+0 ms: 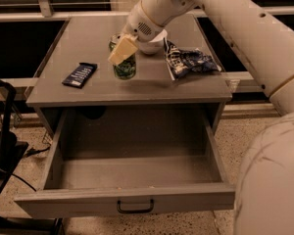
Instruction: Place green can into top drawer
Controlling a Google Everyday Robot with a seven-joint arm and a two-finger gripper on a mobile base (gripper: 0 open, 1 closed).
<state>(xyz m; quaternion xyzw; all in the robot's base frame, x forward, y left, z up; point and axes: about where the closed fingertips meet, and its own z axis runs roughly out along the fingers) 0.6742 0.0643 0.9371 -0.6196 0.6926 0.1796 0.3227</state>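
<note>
The green can (pixel 125 68) is over the middle of the grey cabinet top (pixel 88 89), upright. My gripper (pixel 121 49) comes down from the upper right and is shut on the can's upper part, with one cream finger (pixel 123 50) across its front. The can seems just off the surface. The top drawer (pixel 127 202) is pulled wide open below, toward the camera. Its black handle (pixel 135 207) is at the front centre, and nothing shows on its floor (pixel 137 173).
A white bowl (pixel 156 42) stands right behind the gripper. A crumpled blue chip bag (pixel 187 60) lies right of the can, a dark blue snack bar (pixel 80 75) to its left. A black frame (pixel 4 126) stands left of the cabinet. My arm fills the right side.
</note>
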